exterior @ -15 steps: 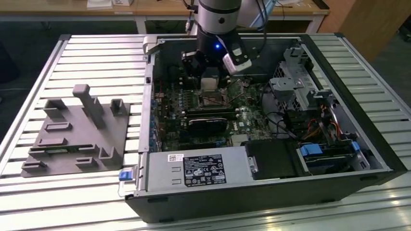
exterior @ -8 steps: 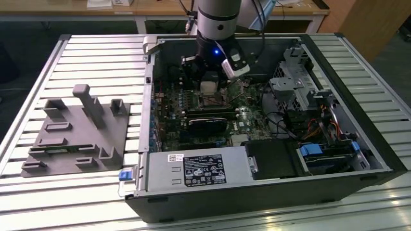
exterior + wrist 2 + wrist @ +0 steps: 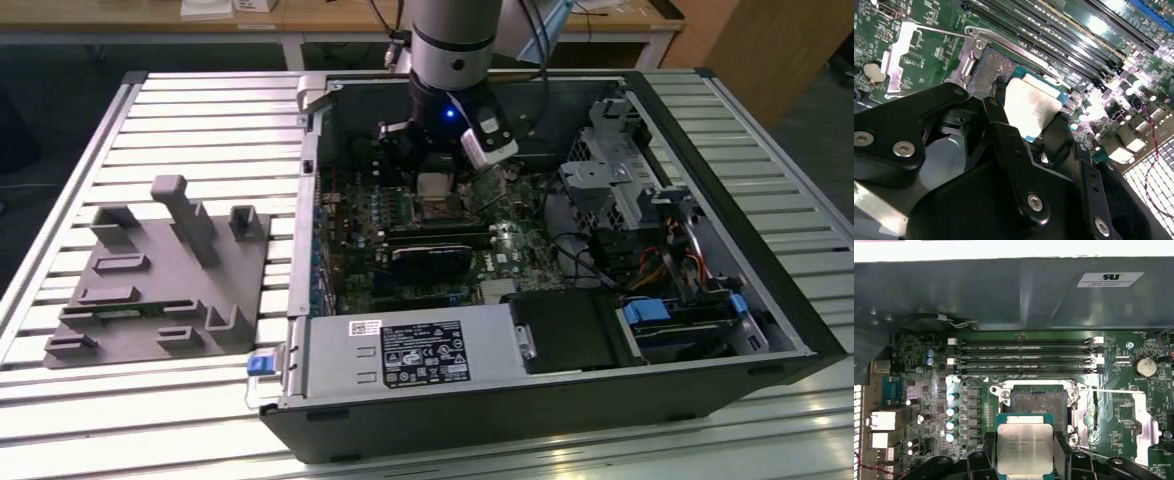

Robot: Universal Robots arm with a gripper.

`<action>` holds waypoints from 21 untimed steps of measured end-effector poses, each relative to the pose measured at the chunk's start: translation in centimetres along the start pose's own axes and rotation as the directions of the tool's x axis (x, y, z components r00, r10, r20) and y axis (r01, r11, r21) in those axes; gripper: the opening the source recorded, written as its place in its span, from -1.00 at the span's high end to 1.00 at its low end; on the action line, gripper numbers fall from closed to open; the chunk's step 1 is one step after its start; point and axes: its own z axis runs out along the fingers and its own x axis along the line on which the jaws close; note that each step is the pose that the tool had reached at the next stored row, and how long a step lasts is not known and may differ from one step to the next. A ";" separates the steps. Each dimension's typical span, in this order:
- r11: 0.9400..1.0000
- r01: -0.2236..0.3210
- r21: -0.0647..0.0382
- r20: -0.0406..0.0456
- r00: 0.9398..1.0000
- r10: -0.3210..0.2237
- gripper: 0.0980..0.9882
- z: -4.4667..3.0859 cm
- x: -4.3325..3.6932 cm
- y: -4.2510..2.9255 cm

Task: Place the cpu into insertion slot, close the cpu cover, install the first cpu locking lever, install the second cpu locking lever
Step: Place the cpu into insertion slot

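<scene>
Silvery cpu (image 3: 1025, 449), green circuit board (image 3: 1116, 412)

— What sort of place is this?

— A robotics lab or test workshop. A slatted aluminium counter (image 3: 107, 400) carries an opened computer case (image 3: 561, 410) and a grey moulded fixture (image 3: 147, 290).

— Not an office?

— Wooden desks (image 3: 334, 18) stand behind (office-like, admittedly), but a robot arm (image 3: 454, 40) reaches into the case, its end effector (image 3: 1025, 460) gripping a cpu (image 3: 1024, 442) above the motherboard (image 3: 919, 385).
</scene>
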 end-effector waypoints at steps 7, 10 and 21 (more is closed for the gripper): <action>1.000 0.000 0.000 0.000 1.000 0.000 0.00 0.19 -1.12 0.16; 1.000 0.000 0.002 0.000 1.000 0.000 0.00 0.23 -1.22 0.16; 0.993 -0.121 0.001 0.010 0.993 0.121 0.00 0.33 -1.23 0.16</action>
